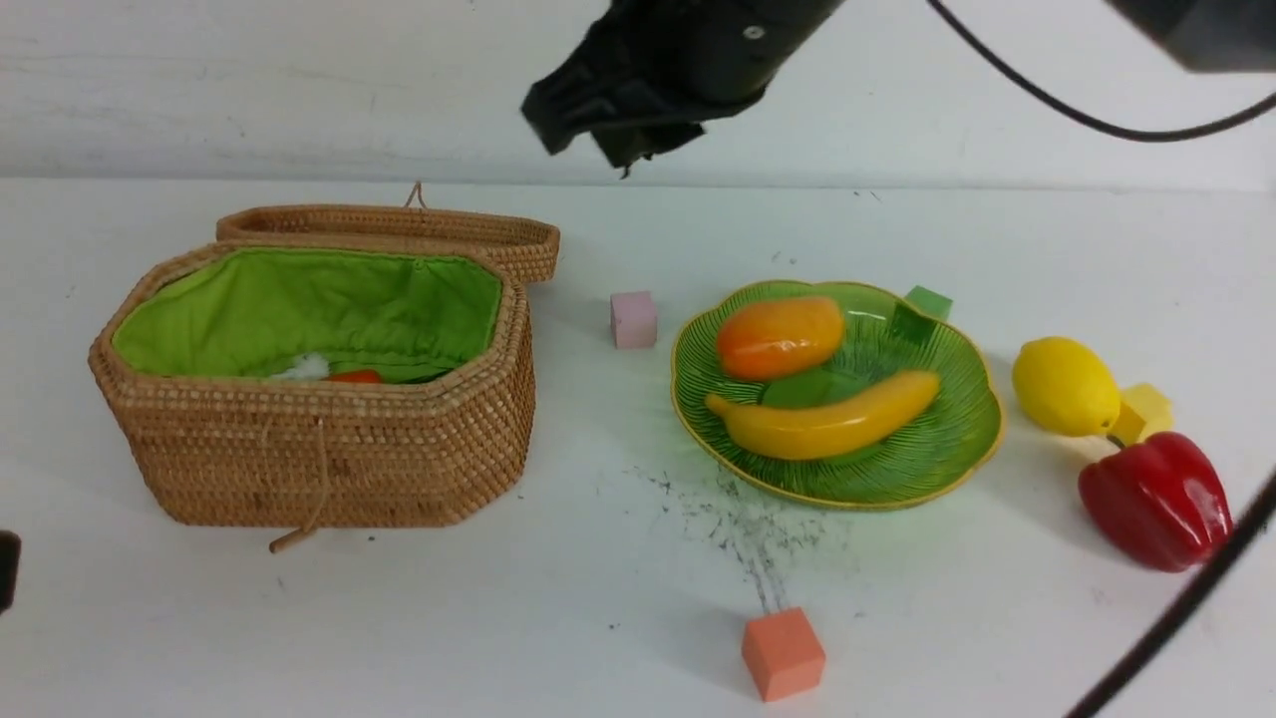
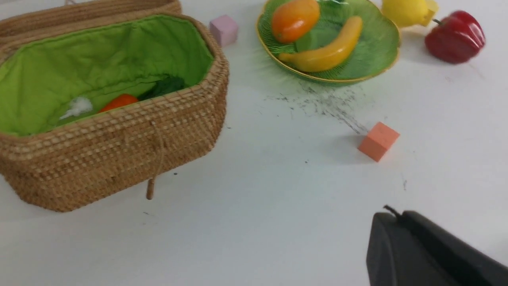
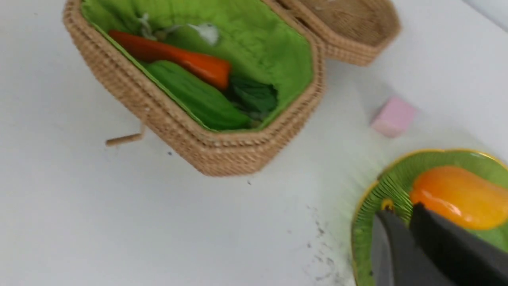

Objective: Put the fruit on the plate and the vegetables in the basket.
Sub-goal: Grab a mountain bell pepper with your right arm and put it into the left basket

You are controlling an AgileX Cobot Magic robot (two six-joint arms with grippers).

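My right gripper (image 3: 401,214) is still closing and my left gripper (image 2: 397,222) is squeezed tight, both empty. Mango (image 1: 780,337) and banana (image 1: 827,419) lie on the plate (image 1: 947,449), lemon (image 1: 1065,386) and red pepper (image 1: 1156,499) near it, carrot (image 3: 174,55) and green pod (image 3: 198,95) in the basket (image 1: 299,439).

Your white table (image 1: 598,618) carries the open woven basket (image 1: 329,459) on its left side and the green plate (image 1: 927,469) right of centre, with a pink cube (image 1: 634,319) between them, farther back. A green cube (image 1: 929,301) sits just behind the plate's far rim. At your right, the lemon (image 1: 1065,386) rests against a yellow cube (image 1: 1146,409), with the red bell pepper (image 1: 1156,499) just beside both. An orange cube (image 1: 783,653) stands alone near you, in front of a patch of dark scuffs (image 1: 738,519).
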